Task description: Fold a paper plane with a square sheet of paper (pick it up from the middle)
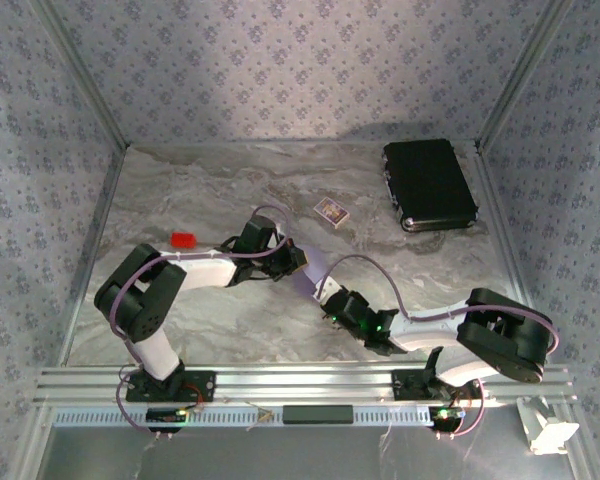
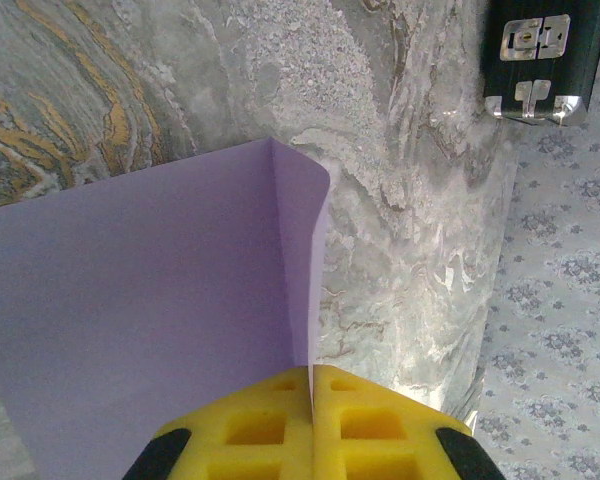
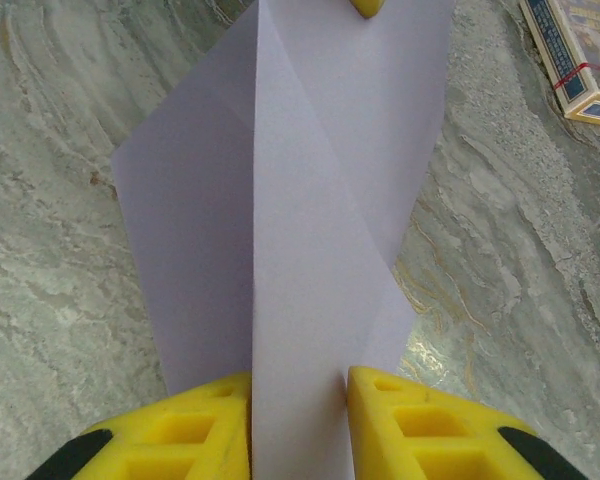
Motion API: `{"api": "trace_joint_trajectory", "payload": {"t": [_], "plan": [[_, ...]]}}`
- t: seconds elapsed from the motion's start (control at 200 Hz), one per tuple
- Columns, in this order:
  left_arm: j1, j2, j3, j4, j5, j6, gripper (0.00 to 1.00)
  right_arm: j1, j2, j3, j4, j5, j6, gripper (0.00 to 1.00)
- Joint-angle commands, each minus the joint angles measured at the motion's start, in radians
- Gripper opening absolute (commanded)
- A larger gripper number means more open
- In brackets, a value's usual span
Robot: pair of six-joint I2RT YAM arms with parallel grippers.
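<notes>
Both arms reaching inward, left pincer (image 2: 310, 415) clamped tight, right pincer (image 3: 298, 420) nearly closed

paper (image 3: 280, 230): lilac, creased lengthwise, folded flaps | right gripper (image 3: 298, 420): yellow fingers (image 3: 400, 425) flanked paper's near end, not clamped on it | card (image 3: 578, 55): top right on marble table (image 3: 60, 300)

The small patterned card (image 3: 580, 55) is cut off at the right wrist frame's edge. The lilac paper (image 1: 305, 283) is largely hidden between the grippers overhead.
</notes>
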Motion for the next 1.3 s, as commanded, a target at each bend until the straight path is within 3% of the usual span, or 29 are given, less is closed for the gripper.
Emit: {"api": "trace_joint_trajectory", "payload": {"t": [0.0,1.294], "plan": [[0.007,0.011,0.023,-0.015,0.028,0.019,0.01,-0.005,-0.008,0.005,-0.001,0.031,0.02,0.29],[0.016,0.013,0.009,-0.009,0.042,0.02,0.01,-0.038,-0.029,0.0,0.013,-0.042,0.008,0.31]]}}
